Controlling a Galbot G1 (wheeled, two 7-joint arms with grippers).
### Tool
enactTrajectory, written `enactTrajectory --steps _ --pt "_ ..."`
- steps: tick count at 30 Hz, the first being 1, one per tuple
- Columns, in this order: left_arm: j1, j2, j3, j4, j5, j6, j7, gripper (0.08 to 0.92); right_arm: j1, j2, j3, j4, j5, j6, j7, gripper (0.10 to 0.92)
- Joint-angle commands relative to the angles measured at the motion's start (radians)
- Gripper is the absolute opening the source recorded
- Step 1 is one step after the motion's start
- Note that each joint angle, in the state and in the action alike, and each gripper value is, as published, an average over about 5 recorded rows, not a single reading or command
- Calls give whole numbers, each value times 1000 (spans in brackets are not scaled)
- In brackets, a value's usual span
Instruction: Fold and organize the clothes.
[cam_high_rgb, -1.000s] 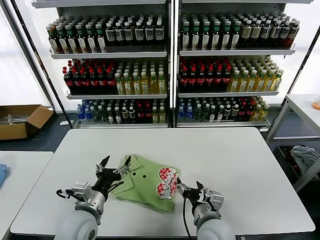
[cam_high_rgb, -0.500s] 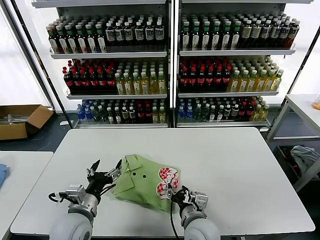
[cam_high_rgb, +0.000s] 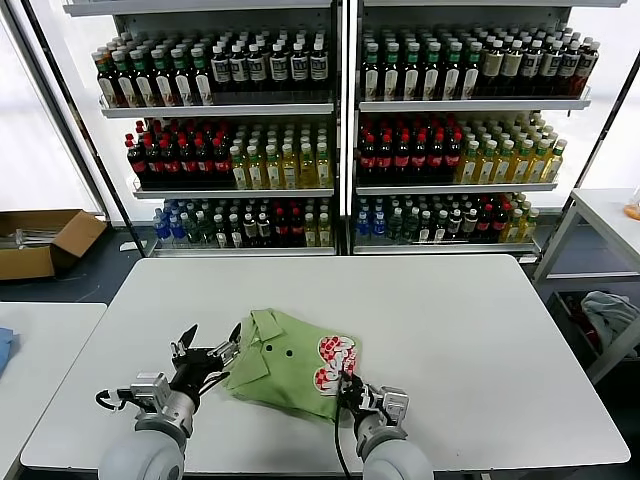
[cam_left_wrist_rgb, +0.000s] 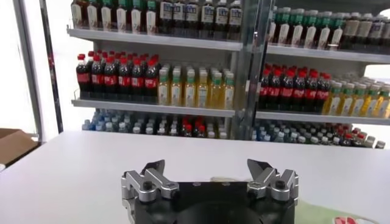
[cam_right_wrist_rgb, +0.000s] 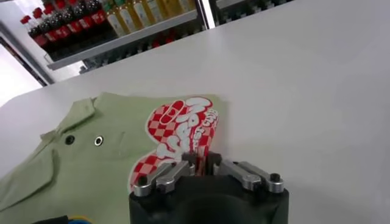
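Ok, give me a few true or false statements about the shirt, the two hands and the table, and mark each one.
1. The shirt lies folded on the table with its red-and-white print facing up. True.
2. The left hand is shut on the shirt's collar. False: it is open, beside the shirt's left edge and holding nothing.
3. The right hand is at the shirt's near edge, by the print. True.
4. The right hand is wide open. False: its fingers are together.
5. Two shirts are stacked on the table. False: only one shows.
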Motion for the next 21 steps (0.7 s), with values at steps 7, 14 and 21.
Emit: enactTrajectory --steps 7,14,21 --pt "21 -10 -8 -28 5 10 -2 823 10 -72 48 35 -75 -3 -35 106" --pt "30 -13 -3 -45 5 12 -1 823 56 -195 128 10 -109 -4 -86 106" --pt "32 -18 4 -52 5 12 -1 823 91 -250 193 -111 -136 -4 -124 106"
